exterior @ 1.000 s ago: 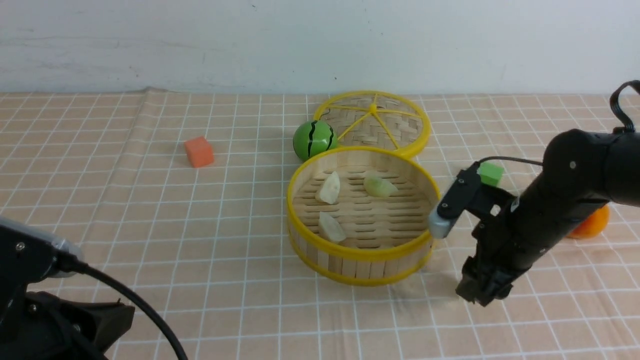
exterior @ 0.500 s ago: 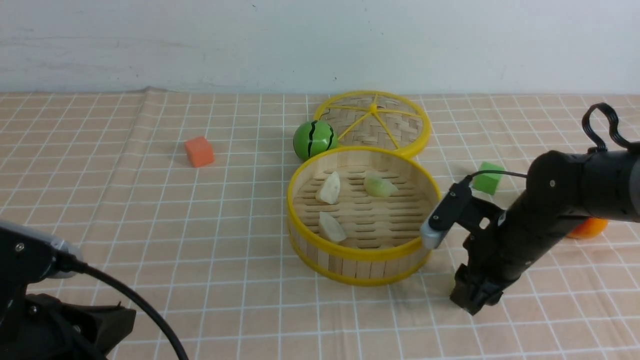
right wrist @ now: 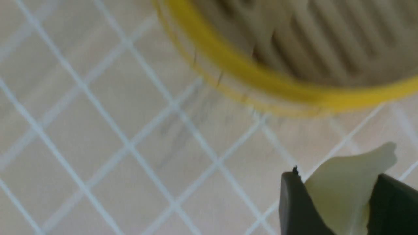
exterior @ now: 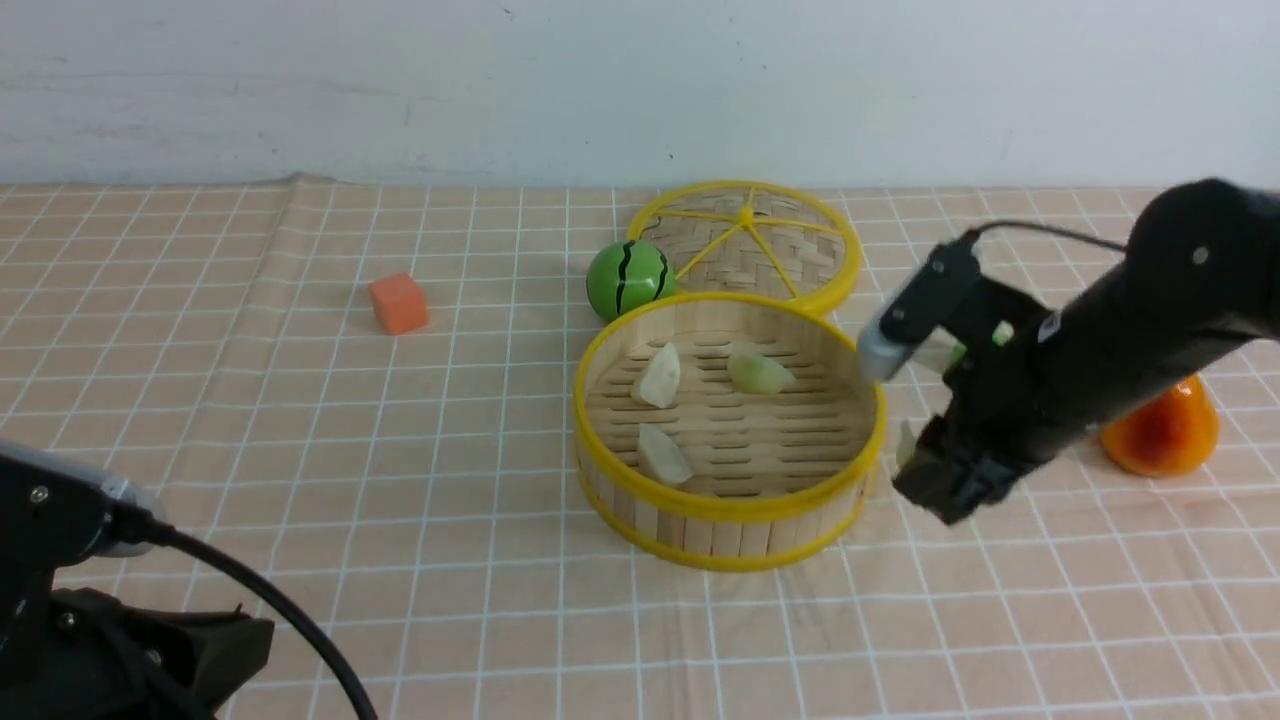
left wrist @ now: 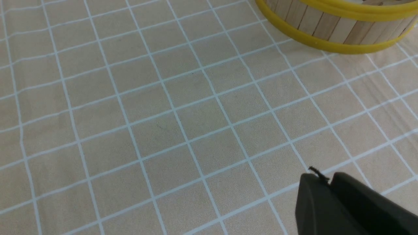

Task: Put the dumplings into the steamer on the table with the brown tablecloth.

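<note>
Just right of the round bamboo steamer with yellow rims (exterior: 730, 520), level with its rim, we record the right end effector (exterior: 938, 482) clamped on a pale crescent dumpling (right wrist: 346, 186). Inside the steamer: one creamy white dumpling (exterior: 660, 376) at far left, a second white dumpling (exterior: 663, 455) at near left, one translucent green dumpling (exterior: 760, 372) at the back. Well apart from the steamer, the left end effector (left wrist: 329, 187) hangs over the brown grid-lined tablecloth (exterior: 400, 480), fingers together.

We note: right arm (exterior: 1150, 330) matte black, rounded joint, small screw (exterior: 1199, 256), thin black cable (exterior: 1040, 232), grey-capped bracket (exterior: 878, 352). Left arm (exterior: 60, 560) black, grey collar (exterior: 120, 500), thick black cable (exterior: 280, 620). Left gripper (left wrist: 328, 179) black.
</note>
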Controlling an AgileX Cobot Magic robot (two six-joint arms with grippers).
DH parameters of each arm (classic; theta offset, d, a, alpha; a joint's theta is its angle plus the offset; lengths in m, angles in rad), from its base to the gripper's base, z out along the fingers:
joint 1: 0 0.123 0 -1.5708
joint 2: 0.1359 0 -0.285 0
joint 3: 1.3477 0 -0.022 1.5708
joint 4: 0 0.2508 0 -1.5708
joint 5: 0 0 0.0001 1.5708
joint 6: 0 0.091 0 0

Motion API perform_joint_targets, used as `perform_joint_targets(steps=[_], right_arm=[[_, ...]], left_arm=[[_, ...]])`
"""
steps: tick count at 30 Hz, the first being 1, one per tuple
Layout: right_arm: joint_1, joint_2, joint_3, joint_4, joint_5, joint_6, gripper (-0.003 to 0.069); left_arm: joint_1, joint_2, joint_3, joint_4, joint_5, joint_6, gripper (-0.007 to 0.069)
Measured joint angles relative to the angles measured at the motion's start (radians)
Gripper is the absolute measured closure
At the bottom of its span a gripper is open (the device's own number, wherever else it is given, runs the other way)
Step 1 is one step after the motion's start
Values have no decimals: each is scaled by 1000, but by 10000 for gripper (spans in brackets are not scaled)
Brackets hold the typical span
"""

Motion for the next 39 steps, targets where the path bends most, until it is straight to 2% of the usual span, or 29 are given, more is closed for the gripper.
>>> perform_joint_targets(steps=[3,5,7,11,15,17,19,21,24,27,29,34,39], right_arm=[[38,6,-19,206,-147,-9,396],[75,40,-25,337,-249,-70,396],[100,90,-26,407,-319,-175,396],[110,222,-26,486,-355,-400,396],[110,276,-23,564,-386,-450,398],[110,286,-22,635,-429,-460,365],[110,286,-22,674,-453,-463,301],[110,285,-22,716,-468,-463,208],[110,264,-22,734,-461,-463,110],[110,211,-22,737,-424,-463,65],[110,148,-21,736,-383,-463,64],[110,-36,-21,699,-283,-459,119],[110,-302,-21,566,-118,-333,279]], left_arm=[[0,0,0,-2,0,0,568],[0,0,0,-2,0,0,568],[0,0,0,-3,0,0,566],[0,0,0,-3,-1,0,560],[0,0,0,-3,-1,0,557],[0,0,0,-3,-1,0,557],[0,0,0,-3,-1,0,554],[0,0,0,-3,-1,0,551],[0,0,0,-3,-1,0,550],[0,0,0,-3,-1,0,550],[0,0,0,-3,-1,0,550],[0,0,0,-3,-1,0,546],[0,0,0,-3,-1,0,545]])
